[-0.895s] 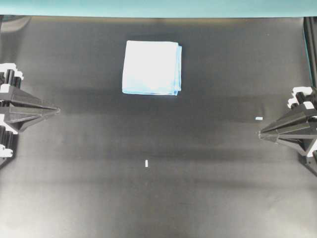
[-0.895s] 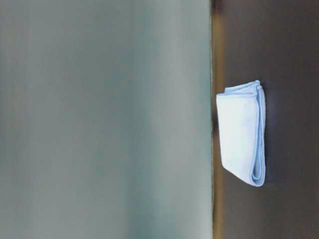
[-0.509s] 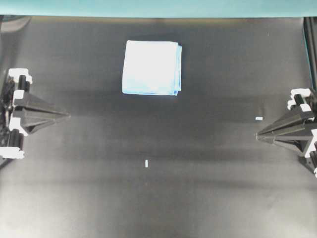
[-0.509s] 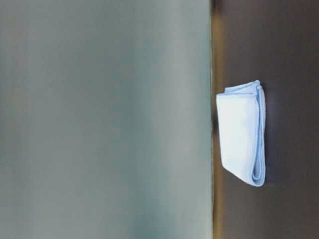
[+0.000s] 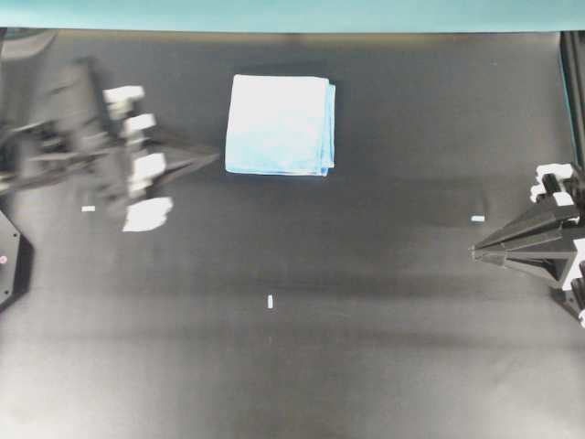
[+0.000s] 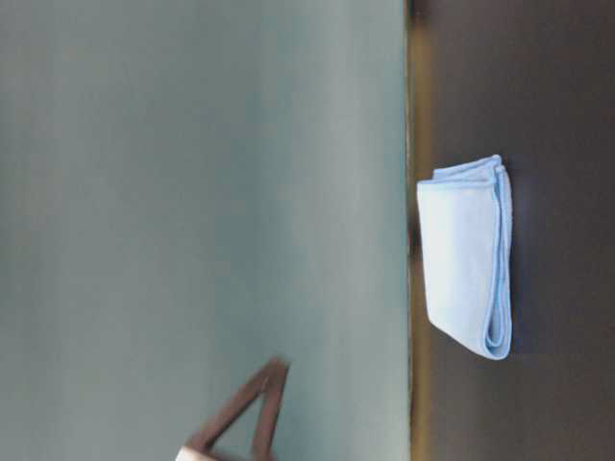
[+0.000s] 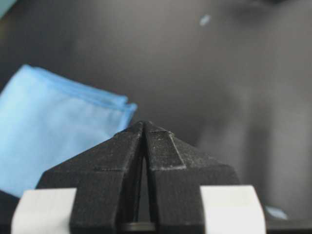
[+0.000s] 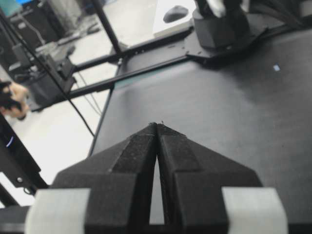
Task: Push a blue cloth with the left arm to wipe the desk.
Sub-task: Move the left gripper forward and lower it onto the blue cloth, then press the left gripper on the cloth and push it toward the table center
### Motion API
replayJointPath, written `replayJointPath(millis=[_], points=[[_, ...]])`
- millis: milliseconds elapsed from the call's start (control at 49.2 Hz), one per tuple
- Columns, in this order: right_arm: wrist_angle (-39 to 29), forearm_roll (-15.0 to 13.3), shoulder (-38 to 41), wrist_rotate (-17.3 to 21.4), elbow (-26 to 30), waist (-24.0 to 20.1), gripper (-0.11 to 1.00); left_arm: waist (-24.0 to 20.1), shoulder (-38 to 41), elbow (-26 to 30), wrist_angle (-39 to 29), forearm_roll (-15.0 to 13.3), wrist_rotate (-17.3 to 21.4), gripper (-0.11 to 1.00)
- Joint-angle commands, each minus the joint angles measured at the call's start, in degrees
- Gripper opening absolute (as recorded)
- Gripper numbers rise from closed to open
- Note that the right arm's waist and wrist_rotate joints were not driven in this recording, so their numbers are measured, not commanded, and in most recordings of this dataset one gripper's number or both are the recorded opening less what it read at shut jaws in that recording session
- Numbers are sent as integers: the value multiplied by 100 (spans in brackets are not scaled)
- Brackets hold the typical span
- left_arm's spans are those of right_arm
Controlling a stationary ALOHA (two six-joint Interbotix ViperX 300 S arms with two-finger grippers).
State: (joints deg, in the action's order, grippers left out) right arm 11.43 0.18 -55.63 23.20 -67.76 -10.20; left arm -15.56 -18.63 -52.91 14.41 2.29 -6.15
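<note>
Left jaws: pressed together into one wedge, holding nothing; the left gripper [image 5: 212,155] had its tip just beside the near-left corner of the blue cloth [image 5: 280,124], and I could not tell whether it touched.
Right jaws: also pressed together and holding nothing; the right gripper [image 5: 477,250] sat at the right side, well apart from the cloth.
Cloth: folded square lying flat on the desk [image 5: 366,347], toward the far edge and a little left of the middle; in the left wrist view it lay to the left of the tip [image 7: 145,124], not straight ahead.
Risk, glancing push: the wedge looked aimed at a corner, so the cloth would likely pivot instead of sliding.
Risk, riding over: a narrow tip carried above the fold might skate across the top layer and bunch it.
Risk, digging in: a tip set too low could scrape the desk or slip between the layers and unfold them.
Left arm [image 5: 82,151] pose: reached out from the left edge, angled slightly toward the far side, blurred in the overhead view; the gripper pointed steeply down toward the desk by the cloth.
Right arm pose: drawn back at its edge, gripper pointing toward the middle.
</note>
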Motion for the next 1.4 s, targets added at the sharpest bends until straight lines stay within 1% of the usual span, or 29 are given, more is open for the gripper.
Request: replayJointPath(millis=[0, 41, 122, 183, 285, 346, 386, 407, 590, 793, 1037, 1383], points=[[18, -9, 26, 0, 53, 0, 0, -167, 765, 606, 53, 18, 18, 3], [18, 0, 26, -9, 62, 0, 0, -220, 1011, 817, 44, 18, 18, 6], [9, -9, 26, -9, 62, 0, 0, -343, 1468, 1195, 26, 18, 18, 19], [9, -9, 26, -9, 53, 0, 0, -431, 1775, 1450, 9, 18, 9, 33], [-9, 0, 26, -9, 62, 9, 0, -580, 2197, 1819, -70, 18, 9, 62], [-9, 0, 26, -9, 62, 0, 0, -738, 2443, 2030, -193, 18, -26, 78], [0, 0, 26, -9, 62, 0, 0, -826, 2584, 2145, -308, 18, -26, 85], [-9, 0, 26, -9, 53, 0, 0, -870, 2646, 2206, -369, 18, -26, 86], [-9, 0, 26, 0, 62, 9, 0, -1151, 3243, 2654, -1037, 18, -35, 83], [-9, -9, 35, 0, 62, 0, 0, -1187, 3727, 2892, -1283, 18, -35, 83], [-44, 0, 35, 0, 53, 9, 0, -1169, 3771, 2681, -1310, 18, -35, 83], [-44, 0, 26, 0, 62, 0, 0, -976, 3639, 2250, -1310, 18, -26, 83]])
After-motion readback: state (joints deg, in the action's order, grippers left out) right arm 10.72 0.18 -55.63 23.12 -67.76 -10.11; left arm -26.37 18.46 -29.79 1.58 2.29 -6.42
